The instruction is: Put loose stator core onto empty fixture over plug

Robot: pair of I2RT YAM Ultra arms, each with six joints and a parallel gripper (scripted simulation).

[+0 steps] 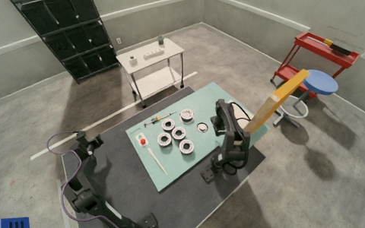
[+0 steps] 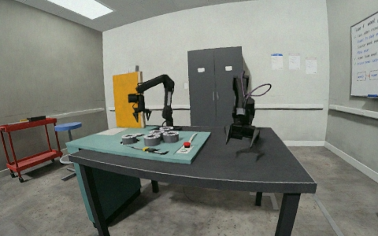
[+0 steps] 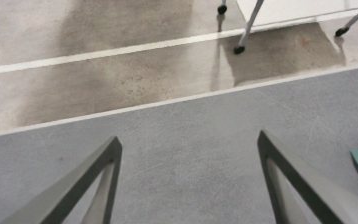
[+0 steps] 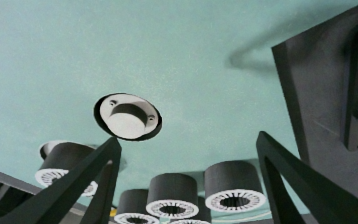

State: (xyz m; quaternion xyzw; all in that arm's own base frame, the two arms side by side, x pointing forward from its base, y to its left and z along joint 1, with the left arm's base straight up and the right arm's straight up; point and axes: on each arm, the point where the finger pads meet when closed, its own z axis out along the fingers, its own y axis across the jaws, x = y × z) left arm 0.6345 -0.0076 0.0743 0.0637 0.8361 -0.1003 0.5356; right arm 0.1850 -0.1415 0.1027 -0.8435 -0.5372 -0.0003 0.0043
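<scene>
My right fingers (image 1: 217, 126) (image 2: 142, 118) are spread wide with nothing between them, above the desk (image 1: 119, 180) (image 2: 283, 171) (image 3: 188, 170) (image 4: 323, 95). My left fingers (image 1: 91, 146) (image 2: 239, 143) are just as wide and empty, well away from the work. Seen from above, the empty fixture (image 1: 202, 128) (image 4: 127, 122) lies right of the four loose stator cores (image 1: 186, 151) (image 4: 232, 181); another core (image 1: 186, 117) (image 2: 129, 139) (image 4: 66, 156) sits just beyond it, apparently already seated.

Those loose ones stand so close together that a fingertip coming down off-centre could land on a rim or shove a neighbour. I'd judge the nearest the easiest to take. A lopsided grip could tilt it, so its bore would catch on the plug and jam. Swinging low might knock the seated one, and straying left risks the red button (image 1: 143, 141) (image 2: 187, 145).
</scene>
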